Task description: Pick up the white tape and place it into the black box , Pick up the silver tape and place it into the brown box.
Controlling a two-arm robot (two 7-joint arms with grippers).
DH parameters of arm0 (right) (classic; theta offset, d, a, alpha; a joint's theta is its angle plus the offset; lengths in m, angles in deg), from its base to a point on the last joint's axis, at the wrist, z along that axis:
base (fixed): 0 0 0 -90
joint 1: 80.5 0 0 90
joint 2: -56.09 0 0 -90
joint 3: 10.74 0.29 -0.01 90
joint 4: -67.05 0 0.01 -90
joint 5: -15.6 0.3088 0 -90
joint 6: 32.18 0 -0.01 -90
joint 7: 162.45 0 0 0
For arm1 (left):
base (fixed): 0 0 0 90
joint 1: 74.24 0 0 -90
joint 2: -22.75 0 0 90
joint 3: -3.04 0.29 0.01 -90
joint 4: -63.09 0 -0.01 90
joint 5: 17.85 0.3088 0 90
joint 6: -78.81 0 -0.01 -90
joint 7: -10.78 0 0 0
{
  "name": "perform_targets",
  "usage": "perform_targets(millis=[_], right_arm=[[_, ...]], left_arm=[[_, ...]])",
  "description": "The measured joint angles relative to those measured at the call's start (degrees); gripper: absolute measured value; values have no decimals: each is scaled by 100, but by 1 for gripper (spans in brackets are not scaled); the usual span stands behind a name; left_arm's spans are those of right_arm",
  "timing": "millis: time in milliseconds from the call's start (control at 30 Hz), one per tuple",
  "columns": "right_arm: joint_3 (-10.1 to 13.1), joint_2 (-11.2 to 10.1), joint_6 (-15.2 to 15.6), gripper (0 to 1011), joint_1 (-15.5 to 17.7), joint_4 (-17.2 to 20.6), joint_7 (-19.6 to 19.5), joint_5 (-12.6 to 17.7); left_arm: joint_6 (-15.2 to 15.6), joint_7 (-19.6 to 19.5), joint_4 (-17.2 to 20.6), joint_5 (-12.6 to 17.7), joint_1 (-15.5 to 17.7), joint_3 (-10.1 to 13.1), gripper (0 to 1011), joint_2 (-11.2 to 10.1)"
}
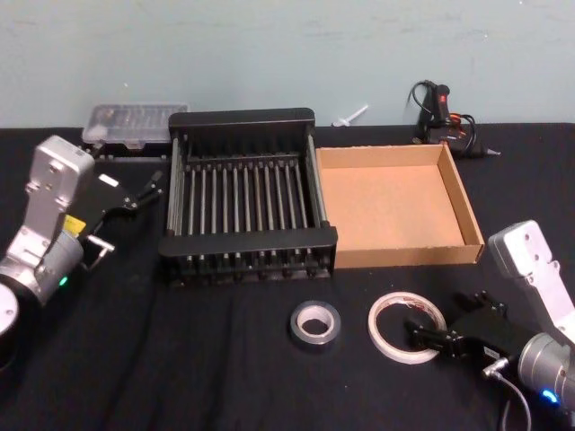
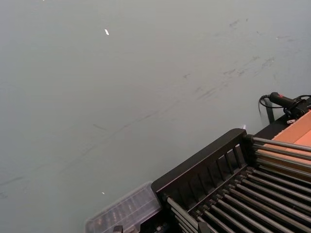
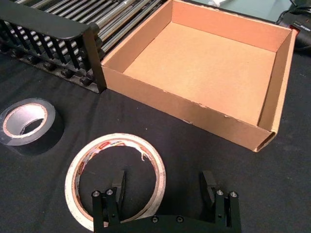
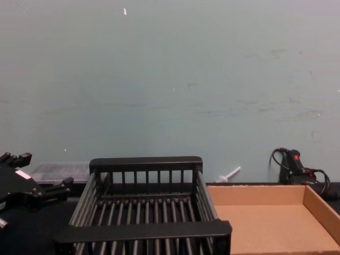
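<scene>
The white tape (image 1: 395,310) lies flat on the black cloth in front of the brown box (image 1: 393,254). My right gripper (image 1: 420,337) is open at the roll's right rim. In the right wrist view that gripper (image 3: 164,187) has one finger (image 3: 118,187) over the white tape's (image 3: 80,167) hole and the other outside the ring. The silver tape (image 1: 315,334) lies flat just left of it, also visible in the wrist view as the silver tape (image 3: 51,132). The black box (image 1: 247,241) stands centre, left of the brown box (image 3: 184,109). My left gripper (image 1: 148,189) hangs open left of the crate.
A clear plastic case (image 1: 135,121) sits behind the crate at the back left. A glue gun with cables (image 1: 440,103) lies behind the cardboard tray. A small white piece (image 1: 352,115) rests by the wall. Black cloth stretches across the front left.
</scene>
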Motion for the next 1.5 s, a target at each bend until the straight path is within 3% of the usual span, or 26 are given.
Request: perform_targets(millis=[1500], right_arm=[[236, 345, -25, 1002, 72, -45, 370, -546]], left_arm=[[0, 0, 0, 0, 0, 0, 1001, 0]])
